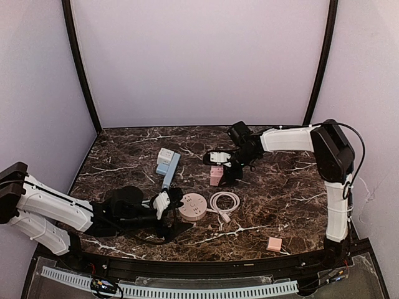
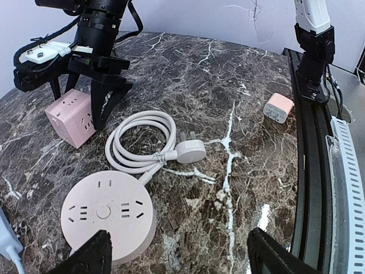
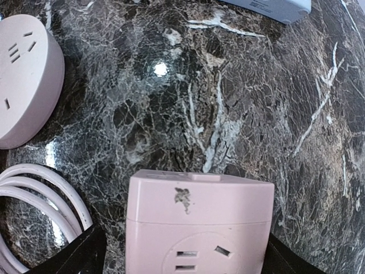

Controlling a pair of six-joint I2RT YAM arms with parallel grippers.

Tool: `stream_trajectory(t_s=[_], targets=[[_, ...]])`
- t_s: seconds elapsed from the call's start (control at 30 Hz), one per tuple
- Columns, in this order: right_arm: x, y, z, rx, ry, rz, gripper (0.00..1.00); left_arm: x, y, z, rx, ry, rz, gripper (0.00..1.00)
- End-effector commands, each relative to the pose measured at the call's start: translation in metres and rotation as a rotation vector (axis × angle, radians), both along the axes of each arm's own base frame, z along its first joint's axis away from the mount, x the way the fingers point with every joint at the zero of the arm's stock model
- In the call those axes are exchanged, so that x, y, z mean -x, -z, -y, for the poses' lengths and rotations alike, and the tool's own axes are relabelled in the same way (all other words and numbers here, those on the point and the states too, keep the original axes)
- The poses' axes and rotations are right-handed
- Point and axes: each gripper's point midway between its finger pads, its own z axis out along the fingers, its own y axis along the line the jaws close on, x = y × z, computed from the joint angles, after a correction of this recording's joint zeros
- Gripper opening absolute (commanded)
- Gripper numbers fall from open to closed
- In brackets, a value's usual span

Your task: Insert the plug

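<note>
On the surface, plug (image 2: 191, 151) lies unheld at the end of its coiled cable (image 2: 134, 142), near round socket (image 2: 107, 214). Right jaws: wide open, astride pink cube socket (image 2: 71, 117), empty. Left jaws: wide open, empty. Likely step: grip cube. Close squarely on side faces, keep holes clear. No legible writing or brand.

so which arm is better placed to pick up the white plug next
Left, probably: the open left claw faces the white plug just past the round socket, while the right claw straddles the pink cube.
</note>
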Motion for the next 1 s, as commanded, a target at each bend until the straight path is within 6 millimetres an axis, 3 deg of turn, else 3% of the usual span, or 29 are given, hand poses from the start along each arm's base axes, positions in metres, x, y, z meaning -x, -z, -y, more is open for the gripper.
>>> stream_trajectory(t_s=[0.0, 0.3, 0.43, 0.53, 0.67, 0.8, 0.97], targets=[[-0.005, 0.007, 0.003, -0.009, 0.028, -0.035, 0.81, -0.002, -0.007, -0.006, 0.027, -0.008, 0.027, 0.81], [-0.005, 0.004, 0.0, -0.07, 0.027, -0.012, 0.55, 0.003, -0.014, -0.008, 0.06, 0.011, 0.023, 0.8], [-0.003, -0.013, -0.007, -0.137, 0.018, 0.008, 0.45, -0.001, -0.017, -0.01, 0.07, -0.005, 0.022, 0.8], [0.002, -0.037, -0.012, -0.202, 0.01, 0.018, 0.41, -0.001, -0.027, -0.009, 0.099, -0.015, -0.011, 0.8], [0.021, -0.073, -0.016, -0.308, -0.026, 0.021, 0.36, -0.002, -0.037, -0.017, 0.123, -0.044, -0.009, 0.85], [0.048, -0.11, -0.023, -0.435, -0.064, -0.018, 0.31, -0.01, -0.049, -0.028, 0.15, -0.119, -0.011, 0.96], [0.088, -0.132, -0.03, -0.518, -0.115, -0.059, 0.29, -0.013, -0.056, -0.037, 0.129, -0.138, 0.013, 0.99]])
